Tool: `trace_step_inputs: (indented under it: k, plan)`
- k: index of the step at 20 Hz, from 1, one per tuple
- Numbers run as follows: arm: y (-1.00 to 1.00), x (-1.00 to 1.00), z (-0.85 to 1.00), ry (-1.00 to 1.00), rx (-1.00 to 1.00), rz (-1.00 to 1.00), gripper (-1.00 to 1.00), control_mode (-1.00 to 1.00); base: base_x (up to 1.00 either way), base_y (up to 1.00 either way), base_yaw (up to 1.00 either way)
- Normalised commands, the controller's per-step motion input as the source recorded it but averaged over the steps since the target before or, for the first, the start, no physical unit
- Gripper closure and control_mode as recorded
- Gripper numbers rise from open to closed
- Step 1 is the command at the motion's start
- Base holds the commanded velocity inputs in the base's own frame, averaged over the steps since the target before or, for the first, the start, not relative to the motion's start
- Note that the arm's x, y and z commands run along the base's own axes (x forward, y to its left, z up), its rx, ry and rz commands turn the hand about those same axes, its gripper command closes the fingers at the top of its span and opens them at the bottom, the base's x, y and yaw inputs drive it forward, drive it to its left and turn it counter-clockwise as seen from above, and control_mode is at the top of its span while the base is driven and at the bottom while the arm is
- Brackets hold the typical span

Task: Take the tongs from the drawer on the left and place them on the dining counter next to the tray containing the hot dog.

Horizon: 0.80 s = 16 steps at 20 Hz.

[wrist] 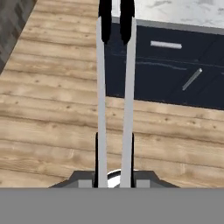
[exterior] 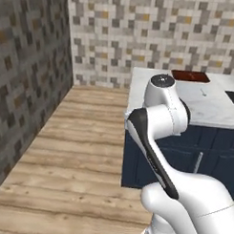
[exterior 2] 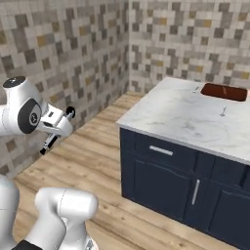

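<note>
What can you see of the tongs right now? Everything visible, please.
The tongs are two long, thin, silver-grey arms that look like metal, each ending in a black tip. In the hand view they run nearly parallel, with a narrow gap, from the gripper at the bottom up to the black tips at the top. The gripper's fingers clamp them around the middle; nothing else touches them. They hang in the air over the wooden floor, tips towards the navy cabinet. In the right base view they show as a short dark-tipped rod across the hand.
</note>
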Motion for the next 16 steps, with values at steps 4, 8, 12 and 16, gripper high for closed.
trace_step_inputs:
  k: [4,8,12,16]
  plan:
    - [0.0,0.0,0.0,0.0,0.0,0.0,1.0,1.0,0.62,1.0,-0.38]
    - [0.0,0.0,0.0,0.0,0.0,0.0,1.0,1.0,0.61,1.0,-0.38]
    - [0.0,0.0,0.0,0.0,0.0,0.0,1.0,1.0,0.65,1.0,-0.4]
    - [0.0,0.0,0.0,0.0,0.0,0.0,1.0,1.0,0.94,1.0,-0.38]
